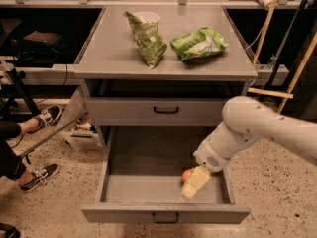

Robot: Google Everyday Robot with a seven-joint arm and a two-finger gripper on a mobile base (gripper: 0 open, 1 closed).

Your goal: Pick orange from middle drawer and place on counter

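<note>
The middle drawer point(124, 190) is pulled open, its grey tray facing me. The orange point(186, 175) lies on the drawer floor at the right front, mostly hidden behind my gripper. My gripper point(194, 183) is a pale cream piece at the end of the white arm, reaching in from the right and down into the drawer, right over the orange. The counter point(114, 48) is the flat grey cabinet top above.
Two green chip bags point(146, 37) point(198, 43) lie on the counter, with a white cup point(146, 17) behind the left one. The upper drawer front point(166, 110) is closed. A person's sneakers point(45, 117) point(39, 176) are on the speckled floor to the left.
</note>
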